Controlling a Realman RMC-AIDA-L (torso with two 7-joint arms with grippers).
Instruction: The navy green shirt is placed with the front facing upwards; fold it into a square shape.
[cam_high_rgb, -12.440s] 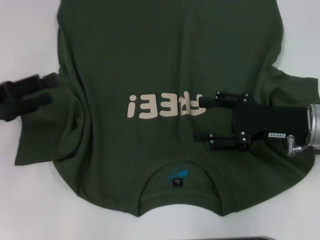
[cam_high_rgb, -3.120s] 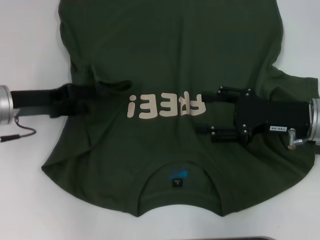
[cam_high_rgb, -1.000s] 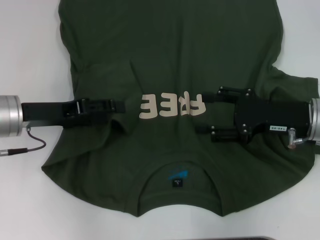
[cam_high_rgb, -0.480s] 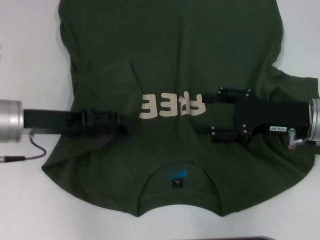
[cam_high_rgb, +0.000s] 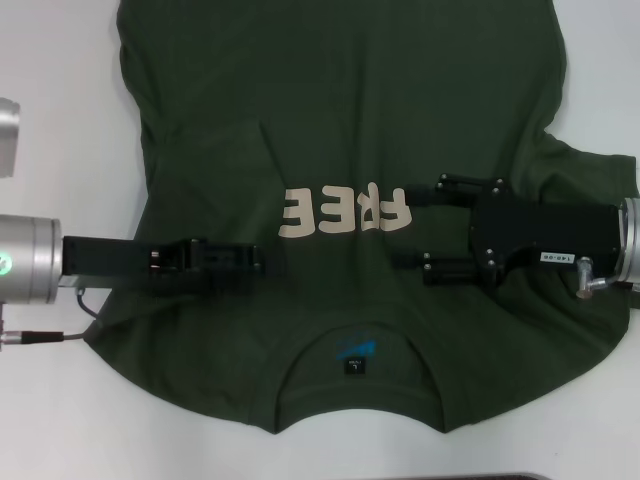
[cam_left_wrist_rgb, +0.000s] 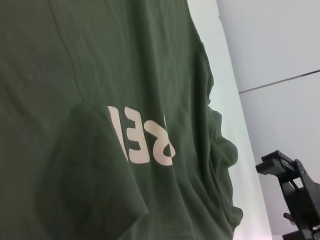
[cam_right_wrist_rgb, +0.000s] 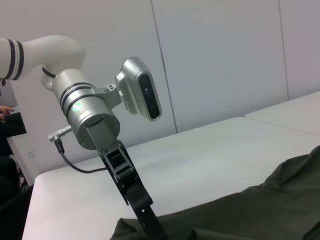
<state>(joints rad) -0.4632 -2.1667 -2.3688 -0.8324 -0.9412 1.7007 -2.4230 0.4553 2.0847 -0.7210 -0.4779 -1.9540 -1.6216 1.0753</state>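
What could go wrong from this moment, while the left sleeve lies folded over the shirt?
1. The left gripper lies low over the folded sleeve of the navy green shirt; pulling away may drag that flap open again.
2. The right gripper, open, rests beside the cream lettering; any sideways move could wrinkle the chest.

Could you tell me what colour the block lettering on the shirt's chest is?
Cream, on the dark olive-green shirt; the head view shows the lettering best.
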